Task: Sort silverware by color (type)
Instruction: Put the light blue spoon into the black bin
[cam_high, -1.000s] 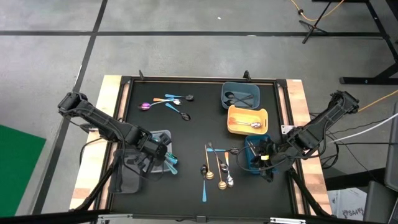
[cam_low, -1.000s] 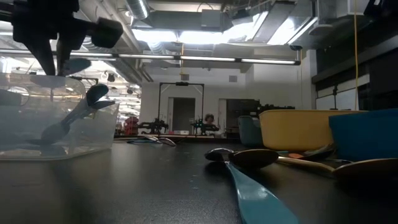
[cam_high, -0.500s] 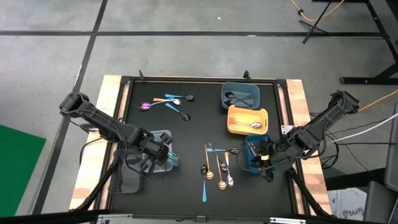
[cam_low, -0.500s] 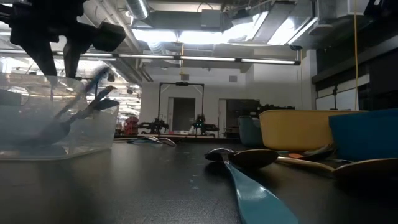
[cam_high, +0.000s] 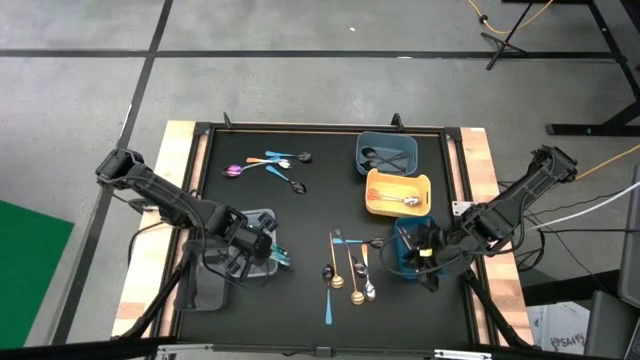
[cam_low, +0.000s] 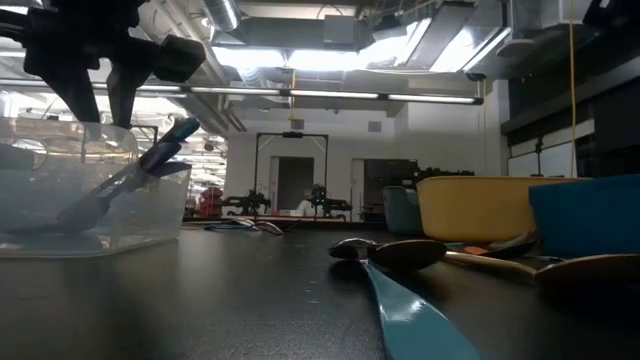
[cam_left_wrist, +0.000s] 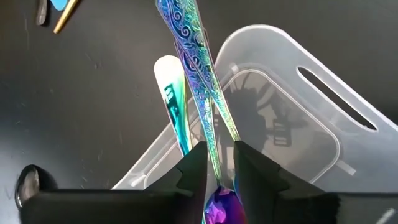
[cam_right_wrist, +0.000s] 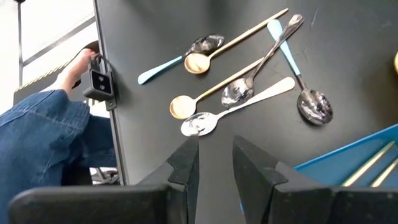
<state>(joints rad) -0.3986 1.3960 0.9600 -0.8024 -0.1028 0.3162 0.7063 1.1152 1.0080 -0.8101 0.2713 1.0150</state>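
My left gripper (cam_low: 98, 100) stands open just above the clear tray (cam_high: 262, 218) at the table's left, its fingers pointing steeply down with nothing between them. In the tray lie two iridescent spoons (cam_left_wrist: 193, 68) and a teal one (cam_left_wrist: 174, 106). Their bowls are down inside and their handles lean over the tray's rim (cam_low: 175, 135). My right gripper (cam_high: 420, 252) hangs open over the blue tray (cam_high: 410, 262) at the right. Several loose spoons (cam_high: 350, 275) lie on the black mat between the two arms, and a few more (cam_high: 270, 163) at the far left.
A dark blue-grey tray (cam_high: 387, 153) with black spoons and a yellow tray (cam_high: 397, 192) with a silver spoon stand at the far right. Beyond the table's edge, the right wrist view shows a person's jeans leg (cam_right_wrist: 50, 130).
My left gripper has opened over the clear tray and let go of the spoon it held by the bowl. The spoon has dropped into the tray and now leans on the rim with its handle sticking out. My right arm has kept still.
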